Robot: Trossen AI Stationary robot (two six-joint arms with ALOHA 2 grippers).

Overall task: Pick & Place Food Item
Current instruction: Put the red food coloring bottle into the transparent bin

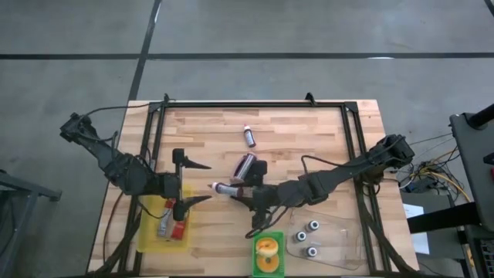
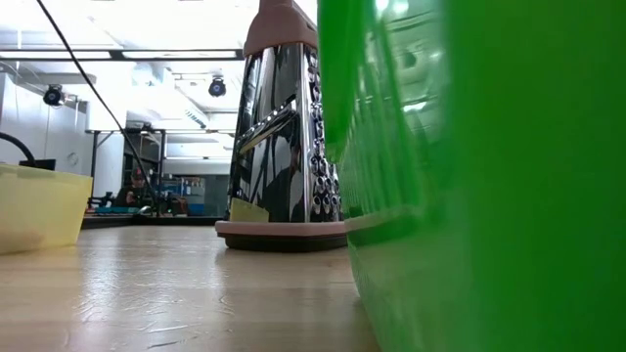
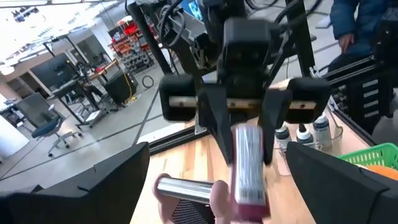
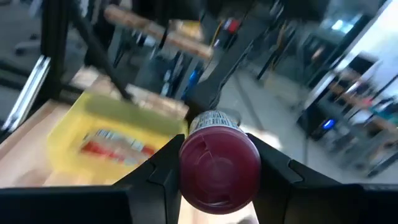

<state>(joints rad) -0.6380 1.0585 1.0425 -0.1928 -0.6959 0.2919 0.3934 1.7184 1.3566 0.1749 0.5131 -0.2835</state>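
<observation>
Left gripper [image 1: 202,182] wide open over the table's left side, just beside the yellow bin [image 1: 152,229] holding a red-and-white packet [image 1: 171,225]. Right gripper [image 1: 235,193] clamps a tube with a dark red cap [image 4: 219,163], held mid-table between both arms. Looks like handover or carry toward the bin; next move needs the tube brought to the left gripper, then released once that one grips it.

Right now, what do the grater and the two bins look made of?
Grater: shiny metal, mirror reflections, with a matte pinkish, probably plastic, top and base. Yellow bin: translucent, glossy plastic by the look. Green basket: glossy, slightly translucent plastic, ribbed wall.
</observation>
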